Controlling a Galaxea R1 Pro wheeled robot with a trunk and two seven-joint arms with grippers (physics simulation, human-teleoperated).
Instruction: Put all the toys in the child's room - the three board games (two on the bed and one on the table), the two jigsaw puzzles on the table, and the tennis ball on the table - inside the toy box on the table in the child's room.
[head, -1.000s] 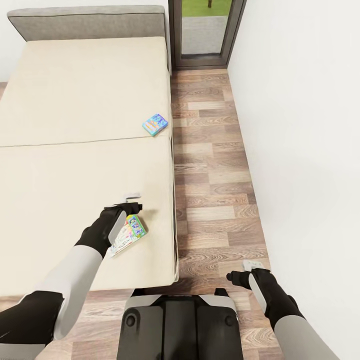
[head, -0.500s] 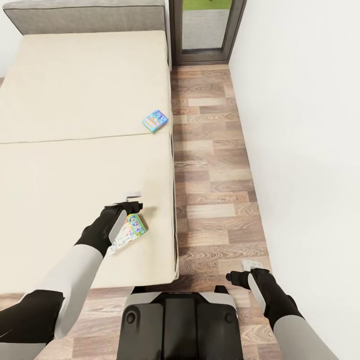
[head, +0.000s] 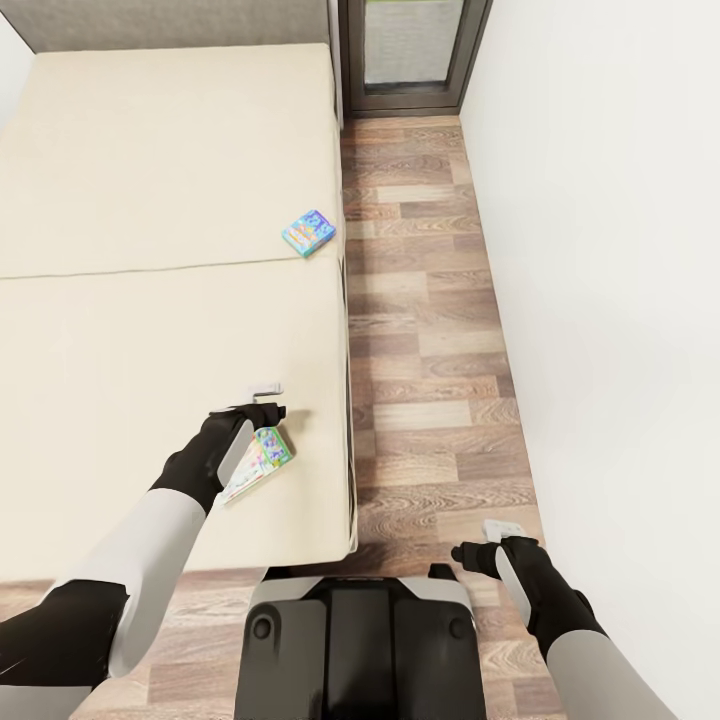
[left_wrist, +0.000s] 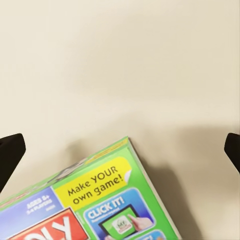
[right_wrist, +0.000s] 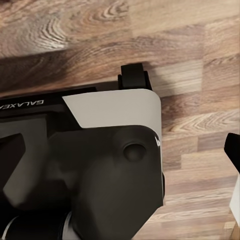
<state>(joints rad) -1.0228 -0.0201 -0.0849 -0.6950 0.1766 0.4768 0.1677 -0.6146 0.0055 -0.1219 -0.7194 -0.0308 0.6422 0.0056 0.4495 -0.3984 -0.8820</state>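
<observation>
A green and yellow board game (head: 258, 461) sits tilted just under my left gripper (head: 265, 399), over the near corner of the cream bed (head: 150, 320). In the left wrist view the two fingertips (left_wrist: 10, 155) stand far apart, open, and the game's printed cover (left_wrist: 95, 200) lies back near the palm, not between the tips. Whether it rests on the mattress I cannot tell. A second, blue board game (head: 309, 232) lies flat farther up the bed near its right edge. My right gripper (head: 488, 542) hangs open over the wood floor beside my base.
A strip of wood-plank floor (head: 420, 330) runs between the bed's right edge and the white wall (head: 600, 300), ending at a dark-framed glass door (head: 410, 50). My own dark base (head: 355, 640) sits at the bed's foot, and its body (right_wrist: 100, 165) is seen from the right wrist.
The whole picture has shifted: the bed, the blue game and the door have slid toward the top, so the camera moved. Both arms hold the same pose.
</observation>
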